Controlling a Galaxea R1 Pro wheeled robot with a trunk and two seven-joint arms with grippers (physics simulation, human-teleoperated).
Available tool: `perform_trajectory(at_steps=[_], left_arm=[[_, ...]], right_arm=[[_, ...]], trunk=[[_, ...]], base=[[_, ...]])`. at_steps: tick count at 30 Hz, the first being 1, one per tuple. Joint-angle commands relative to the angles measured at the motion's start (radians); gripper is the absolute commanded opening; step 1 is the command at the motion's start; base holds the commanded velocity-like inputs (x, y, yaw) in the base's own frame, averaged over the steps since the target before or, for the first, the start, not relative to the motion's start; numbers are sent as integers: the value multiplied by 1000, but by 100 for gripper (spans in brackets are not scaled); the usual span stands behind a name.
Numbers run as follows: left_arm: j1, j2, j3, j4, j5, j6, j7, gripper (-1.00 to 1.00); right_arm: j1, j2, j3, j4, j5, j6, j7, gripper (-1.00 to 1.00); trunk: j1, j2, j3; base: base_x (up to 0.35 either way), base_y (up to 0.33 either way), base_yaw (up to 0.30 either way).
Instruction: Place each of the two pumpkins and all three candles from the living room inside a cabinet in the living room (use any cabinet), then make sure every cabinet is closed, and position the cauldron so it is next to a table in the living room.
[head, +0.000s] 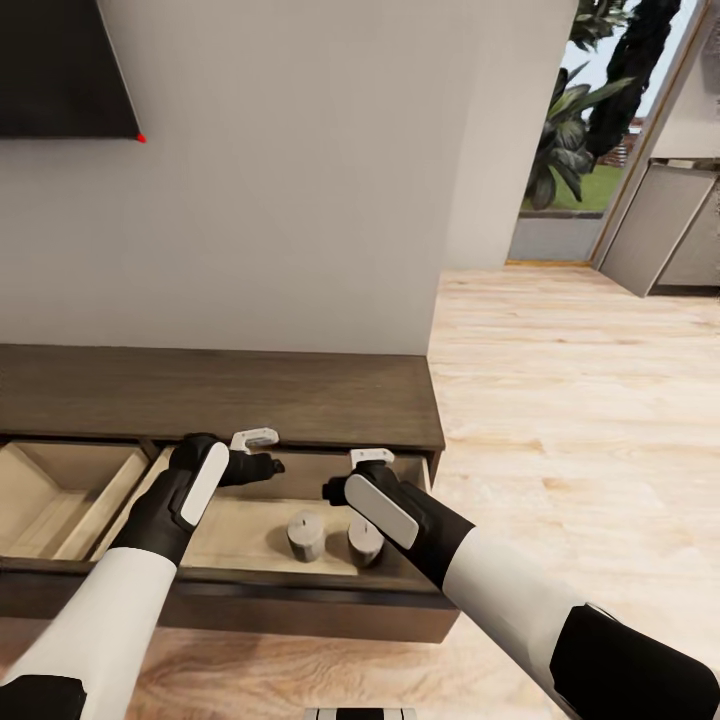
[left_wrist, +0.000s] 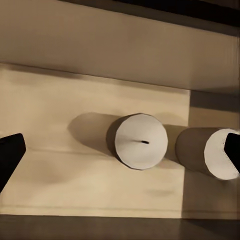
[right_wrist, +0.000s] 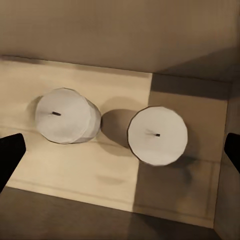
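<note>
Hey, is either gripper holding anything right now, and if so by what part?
Nothing is held. The left gripper and right gripper hover open over the drawer, where two candles stand free.

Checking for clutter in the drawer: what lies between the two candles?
Nothing: the right wrist view shows only bare drawer floor and shadow between the left candle and the right candle, which stand apart.
</note>
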Motion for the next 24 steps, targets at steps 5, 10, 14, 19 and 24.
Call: perform_trajectory(at_steps=[5,10,14,19,24], left_arm=[[0,1,-3,-1,10,3,10,100],[-8,1,-5,3,17,3,6,100],[-8,1,-5,3,17,3,6,100],[-8,1,-5,3,17,3,6,100],[-8,1,-5,3,17,3,6,100]], right_arm=[[-1,0,2,-1,-6,2,-7,100],[-5,-9,0,11,-8,-12,17,100],[-5,-9,0,11,-8,-12,17,100],[-5,-9,0,11,-8,-12,17,100],[-5,-9,0,11,-8,-12,17,100]], trunk=[[-2,1,19],[-2,1,18],[-2,1,18],[-2,1,18],[-2,1,18]], base=[[-7,0,0],[0,0,0],[0,0,0],[0,0,0],[0,0,0]])
